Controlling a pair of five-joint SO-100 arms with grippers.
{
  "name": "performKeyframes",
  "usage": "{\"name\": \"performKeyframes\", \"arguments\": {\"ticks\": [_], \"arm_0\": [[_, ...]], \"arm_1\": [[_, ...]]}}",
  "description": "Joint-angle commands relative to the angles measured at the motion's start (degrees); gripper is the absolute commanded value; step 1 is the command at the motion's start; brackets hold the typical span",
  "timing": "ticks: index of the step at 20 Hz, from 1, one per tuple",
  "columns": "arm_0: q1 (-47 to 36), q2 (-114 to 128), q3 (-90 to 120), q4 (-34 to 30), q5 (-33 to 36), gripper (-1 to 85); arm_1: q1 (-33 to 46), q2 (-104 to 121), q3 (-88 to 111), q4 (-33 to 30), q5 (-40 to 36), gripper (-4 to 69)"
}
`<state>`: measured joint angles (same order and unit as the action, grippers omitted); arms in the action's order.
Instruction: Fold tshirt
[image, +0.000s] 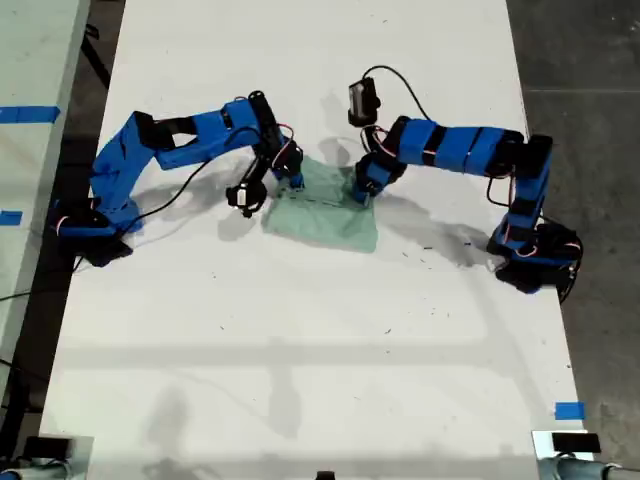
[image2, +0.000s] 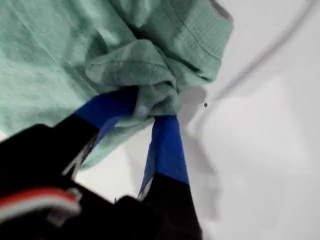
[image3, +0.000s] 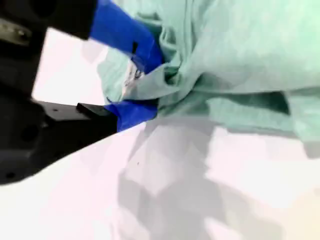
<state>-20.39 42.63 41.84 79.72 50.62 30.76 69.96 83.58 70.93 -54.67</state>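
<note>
A: What is the pale object at mid-desk?

B: The tshirt (image: 325, 208), a mint-green heathered cloth, lying bunched and partly folded on the white desk (image: 300, 340), slightly above the middle of the exterior view. Its far edge is lifted where both arms meet it. A stitched hem and ribbed band show in the first wrist view (image2: 150, 55); a small white label shows by the jaws in the second wrist view (image3: 225, 60).

A: How do the grippers stand?

B: My first gripper (image2: 150, 107) is clamped on a gathered fold of the tshirt, cloth wedged between its blue fingers (image2: 167, 145). My second gripper (image3: 145, 82) likewise pinches a bunched edge between its blue fingers (image3: 127, 35).

A: Which arm is which in the exterior view?

B: That cannot be told from the wrist views; one arm (image: 170, 145) reaches in from the exterior view's left, another arm (image: 460, 150) from its right.
</note>
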Motion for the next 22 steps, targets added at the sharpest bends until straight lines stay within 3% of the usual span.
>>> {"name": "performKeyframes", "arguments": {"ticks": [1,4,7,11,15,17,20,22], "arm_0": [[-1.7,15.0,-1.4,6.2,-1.0,24.8],[-0.4,35.8,2.7,12.2,-2.6,23.9],[1.5,52.3,16.7,14.9,-7.4,20.7],[8.1,77.3,56.9,0.0,-19.4,15.3],[14.3,101.4,97.2,-20.2,-32.5,3.4],[16.0,114.9,112.6,-24.1,-38.4,2.4],[15.6,137.5,128.8,-20.0,-42.7,2.0],[12.1,148.1,130.4,-4.9,-43.6,2.1]], "arm_1": [[-0.7,8.0,-9.4,10.8,1.6,26.7],[-1.1,19.9,-15.6,22.4,4.7,27.6],[-3.3,39.6,-2.7,22.7,11.2,26.7],[-10.2,61.3,20.2,20.2,27.9,21.3],[-19.2,82.4,48.2,10.0,44.9,14.8],[-24.3,95.8,63.8,4.7,52.2,11.4],[-30.1,115.0,81.7,3.1,58.6,8.8],[-31.4,121.6,87.5,2.1,60.5,7.8]]}}
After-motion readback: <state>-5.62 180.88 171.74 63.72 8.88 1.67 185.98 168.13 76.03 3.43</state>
